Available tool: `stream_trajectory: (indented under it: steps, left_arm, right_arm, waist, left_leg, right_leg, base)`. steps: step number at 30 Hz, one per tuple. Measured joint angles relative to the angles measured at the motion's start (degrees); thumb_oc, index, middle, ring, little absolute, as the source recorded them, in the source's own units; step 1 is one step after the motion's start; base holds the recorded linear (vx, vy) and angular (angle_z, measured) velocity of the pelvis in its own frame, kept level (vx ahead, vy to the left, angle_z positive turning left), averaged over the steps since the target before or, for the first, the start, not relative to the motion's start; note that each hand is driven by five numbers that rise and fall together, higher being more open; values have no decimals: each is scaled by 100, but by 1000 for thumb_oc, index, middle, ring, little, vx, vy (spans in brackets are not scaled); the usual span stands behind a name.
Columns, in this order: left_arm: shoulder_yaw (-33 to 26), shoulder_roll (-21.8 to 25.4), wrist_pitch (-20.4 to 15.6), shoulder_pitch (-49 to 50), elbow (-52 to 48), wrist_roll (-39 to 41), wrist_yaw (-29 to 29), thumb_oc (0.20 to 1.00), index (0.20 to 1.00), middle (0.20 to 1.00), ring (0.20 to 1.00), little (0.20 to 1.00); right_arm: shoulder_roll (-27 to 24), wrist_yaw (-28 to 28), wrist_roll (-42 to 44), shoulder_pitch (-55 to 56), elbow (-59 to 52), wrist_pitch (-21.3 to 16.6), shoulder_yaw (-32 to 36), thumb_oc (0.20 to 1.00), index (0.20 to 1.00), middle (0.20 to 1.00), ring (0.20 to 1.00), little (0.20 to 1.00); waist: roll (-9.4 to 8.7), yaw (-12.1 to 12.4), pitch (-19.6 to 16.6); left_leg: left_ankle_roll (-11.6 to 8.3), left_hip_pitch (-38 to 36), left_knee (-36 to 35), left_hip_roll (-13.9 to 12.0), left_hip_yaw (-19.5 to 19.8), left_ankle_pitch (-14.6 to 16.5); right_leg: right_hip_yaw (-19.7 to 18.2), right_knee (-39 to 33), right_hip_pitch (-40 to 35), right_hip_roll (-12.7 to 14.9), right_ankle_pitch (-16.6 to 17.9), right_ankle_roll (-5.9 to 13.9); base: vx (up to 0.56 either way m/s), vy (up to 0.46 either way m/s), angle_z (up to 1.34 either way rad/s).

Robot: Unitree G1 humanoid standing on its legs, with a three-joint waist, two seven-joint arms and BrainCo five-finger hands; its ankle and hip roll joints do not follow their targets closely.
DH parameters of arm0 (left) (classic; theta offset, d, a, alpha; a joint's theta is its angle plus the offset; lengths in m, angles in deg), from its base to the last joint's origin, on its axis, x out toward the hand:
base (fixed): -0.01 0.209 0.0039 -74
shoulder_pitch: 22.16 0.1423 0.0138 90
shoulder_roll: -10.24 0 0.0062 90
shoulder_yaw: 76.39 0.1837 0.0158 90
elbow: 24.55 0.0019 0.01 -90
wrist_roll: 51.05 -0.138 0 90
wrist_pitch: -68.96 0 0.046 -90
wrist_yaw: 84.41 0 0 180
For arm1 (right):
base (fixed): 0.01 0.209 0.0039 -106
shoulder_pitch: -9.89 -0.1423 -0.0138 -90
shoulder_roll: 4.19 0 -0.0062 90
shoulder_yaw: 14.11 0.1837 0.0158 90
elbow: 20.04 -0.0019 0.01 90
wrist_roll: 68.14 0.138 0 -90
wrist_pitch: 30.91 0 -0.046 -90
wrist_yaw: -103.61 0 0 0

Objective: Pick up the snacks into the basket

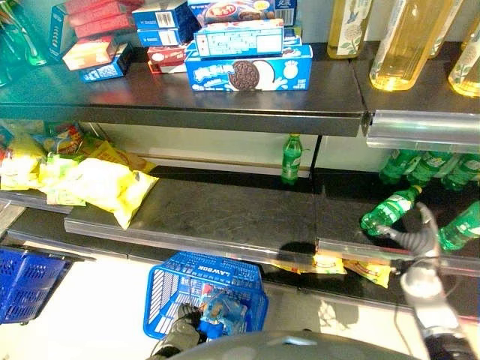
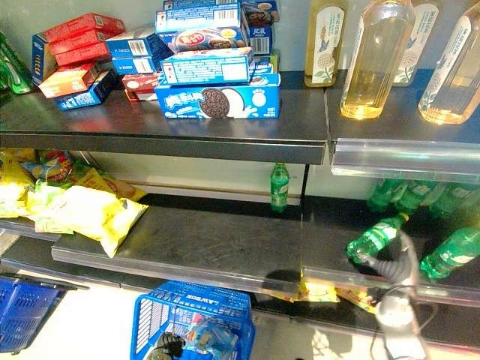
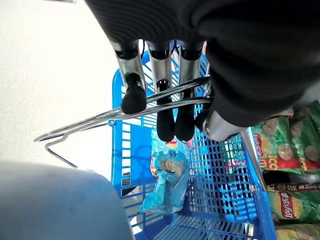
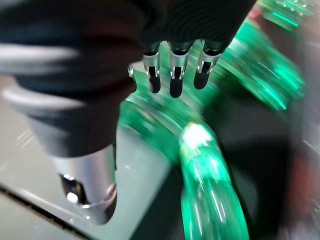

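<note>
Here the left robot hand (image 3: pixel 170 107) has its fingers curled round the wire handles (image 3: pixel 125 112) of the blue basket (image 1: pixel 206 292), which hangs below the lower shelf (image 1: pixel 225 217) and already holds a blue snack packet (image 3: pixel 167 175). The right robot hand (image 1: pixel 416 236) reaches onto the lower shelf with fingers spread apart, holding nothing, just beside a green bottle lying on its side (image 1: pixel 390 210). The yellow chip bags (image 1: pixel 101 187) lie well apart, at the shelf's left end; biscuit boxes (image 1: pixel 247 71) sit on the upper shelf (image 1: pixel 187 105). Risk: the hand is nearest to drinks, not snacks, so closing here would likely take the wrong item, or nudge the lying bottle into a roll toward the shelf edge.
</note>
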State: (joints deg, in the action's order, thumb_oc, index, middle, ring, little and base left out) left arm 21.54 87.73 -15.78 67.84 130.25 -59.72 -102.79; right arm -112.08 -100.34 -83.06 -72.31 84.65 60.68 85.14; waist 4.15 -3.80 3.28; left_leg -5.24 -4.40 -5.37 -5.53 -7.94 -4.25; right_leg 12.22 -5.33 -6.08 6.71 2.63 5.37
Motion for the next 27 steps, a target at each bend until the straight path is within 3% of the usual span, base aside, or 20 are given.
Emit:
stream_trajectory:
  steps: [3, 6, 8, 11, 16, 21, 23, 27]
  left_arm:
    - [-12, 35, -51, -12, -9, -183, 110, 200, 200, 200, 200, 200]
    - [12, 90, -69, -30, 14, -186, 153, 200, 200, 200, 200, 200]
    - [14, 144, -98, -21, 39, -187, 161, 200, 200, 200, 200, 200]
    - [42, 187, -109, -113, 186, -185, 205, 200, 200, 200, 200, 200]
    - [46, 259, -114, -146, 260, -183, 209, 200, 200, 200, 200, 200]
    - [60, 297, -118, -254, 355, -187, 209, 200, 200, 200, 200, 200]
    - [145, 359, -124, -265, 371, -190, 211, 200, 200, 200, 200, 200]
    - [222, 480, -200, -308, 346, -214, 209, 200, 200, 200, 200, 200]
  right_arm:
    - [-1068, 227, -729, -326, 12, 112, 91, 1000, 1000, 1000, 1000, 1000]
    - [-1676, 385, -1005, -790, 100, 105, 58, 1000, 1000, 1000, 1000, 1000]
    - [-1760, 477, -1109, -1027, 173, 97, 23, 1000, 1000, 1000, 1000, 1000]
    - [-2285, 679, -1307, -1402, 495, 90, -495, 1000, 1000, 1000, 1000, 1000]
    - [-2643, 859, -1457, -2130, 1092, 68, -1095, 1000, 1000, 1000, 1000, 1000]
    - [-3153, 1363, -1951, -2939, 1832, -105, -2552, 1000, 1000, 1000, 1000, 1000]
    - [-3147, 1502, -2056, -3265, 2179, -193, -3111, 1000, 1000, 1000, 1000, 1000]
    - [-3009, 1609, -2063, -3275, 2447, -258, -3254, 1000, 1000, 1000, 1000, 1000]
  waist:
    - [-31, 4, -13]
    - [-101, 2, -56]
    - [-175, 21, -62]
    - [-187, 36, -61]
    - [-222, 60, -56]
    - [-293, 167, -14]
    - [-354, 183, 17]
    - [-445, 306, 60]
  left_leg:
    - [3, -1, 3, 8, 25, -5]
    - [1, 0, 4, -12, 20, -6]
    - [0, 6, 4, -24, 22, -5]
    - [0, 11, 4, -2, 22, -1]
    - [-5, 28, 15, -16, 17, 1]
    - [-7, 44, 30, -20, 11, -1]
    - [-7, 52, 31, -20, 12, -1]
    - [-11, 179, 34, -12, 26, -10]
  right_leg:
    - [45, 3, -16, -7, 2, 1]
    - [44, -3, -10, -28, -14, 22]
    - [42, -24, -7, -43, -18, 25]
    - [48, -25, -5, -28, -24, 34]
    - [47, -25, 20, -42, -25, 35]
    - [52, -25, 39, -46, -23, 33]
    - [52, -23, 41, -50, -23, 32]
    - [67, 6, 155, -48, 0, 1]
  base:
    - [3, 5, 5]
    - [0, 0, 0]
    - [0, 0, 0]
    - [0, 0, 0]
    - [0, 0, 0]
    - [2, -1, -1]
    - [-8, 2, 2]
    - [-14, 2, 2]
